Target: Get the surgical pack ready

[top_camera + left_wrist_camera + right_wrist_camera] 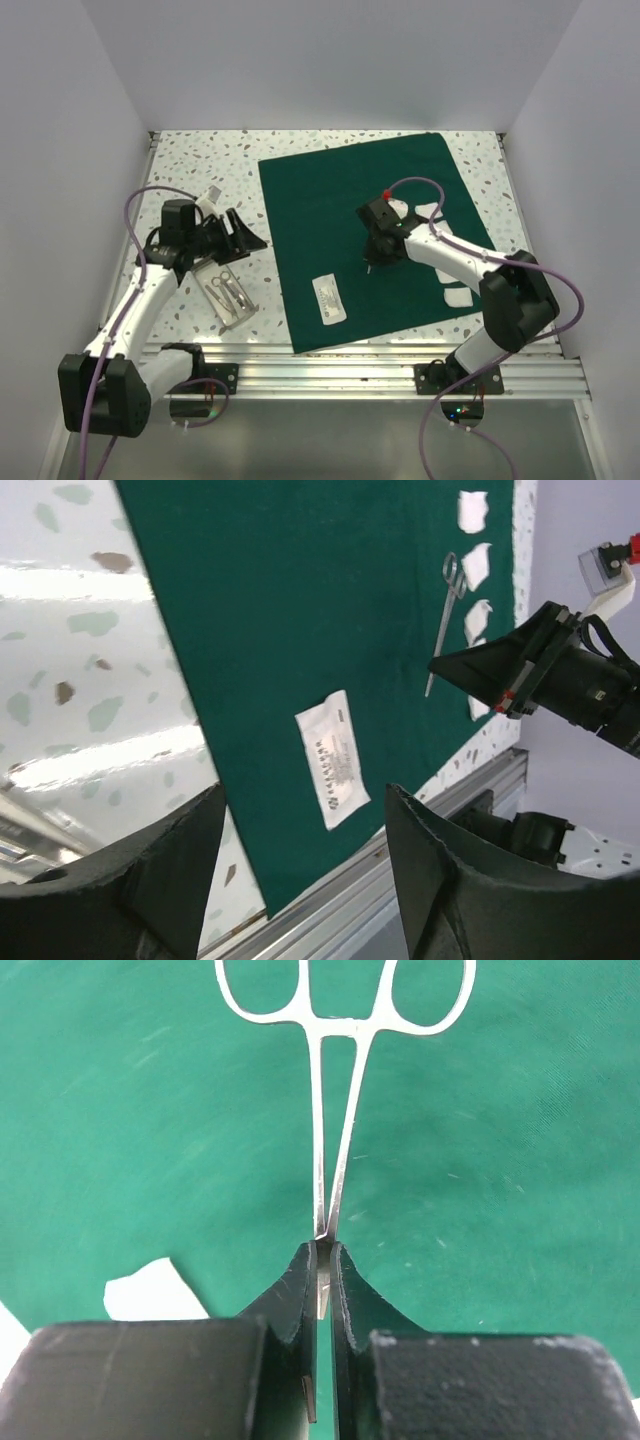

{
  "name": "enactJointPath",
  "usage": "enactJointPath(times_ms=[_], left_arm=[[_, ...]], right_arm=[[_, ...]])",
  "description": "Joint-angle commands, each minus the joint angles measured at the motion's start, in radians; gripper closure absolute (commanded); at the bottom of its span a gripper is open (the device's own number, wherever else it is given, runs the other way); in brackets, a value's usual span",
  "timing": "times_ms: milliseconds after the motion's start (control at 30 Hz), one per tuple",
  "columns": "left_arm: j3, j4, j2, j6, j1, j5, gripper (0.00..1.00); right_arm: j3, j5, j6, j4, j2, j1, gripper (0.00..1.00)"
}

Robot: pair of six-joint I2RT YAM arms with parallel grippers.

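Two right fingers (290, 1305) are pinching the clamp (327, 1228) by its tip on the cloth (330, 220), left fingers (180, 880) gaping; we are needing a level lift.

The surgical pack (340, 200) is lying spread over the centre and right of the table (190, 160), carrying a packet (328, 298) near its lower-left corner, pads (457, 297) along its right edge and forceps (445, 620) between them, while a tray (236, 314) holding instruments (230, 288) is sitting just left of it.
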Motion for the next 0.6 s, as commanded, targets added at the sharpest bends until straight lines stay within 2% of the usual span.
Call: enactJointPath(times_ms=[0, 67, 133, 167, 267, 400, 567], left_arm=[[-0.002, 0.157, 0.032, -0.063, -0.054, 0.100, 0.30], [-0.030, 0.277, 0.056, -0.133, -0.126, 0.135, 0.28], [-0.059, 0.381, 0.092, -0.188, -0.201, 0.143, 0.27], [-0.090, 0.496, 0.105, -0.243, -0.222, 0.135, 0.27], [-0.111, 0.630, 0.138, -0.307, -0.316, 0.062, 0.27], [-0.090, 0.661, 0.206, -0.347, -0.396, -0.040, 0.28], [-0.087, 0.750, 0.284, -0.439, -0.454, -0.057, 0.30]], right_arm=[[-0.013, -0.152, -0.351, 0.165, -0.080, 0.009, 1.00], [-0.008, -0.240, -0.473, 0.182, -0.089, 0.012, 1.00], [-0.002, -0.341, -0.527, 0.186, -0.111, 0.023, 1.00], [-0.001, -0.381, -0.564, 0.189, -0.120, 0.032, 1.00], [0.005, -0.498, -0.592, 0.198, -0.151, 0.061, 1.00], [0.016, -0.547, -0.607, 0.205, -0.178, 0.105, 1.00], [0.010, -0.624, -0.601, 0.238, -0.200, 0.119, 1.00]])
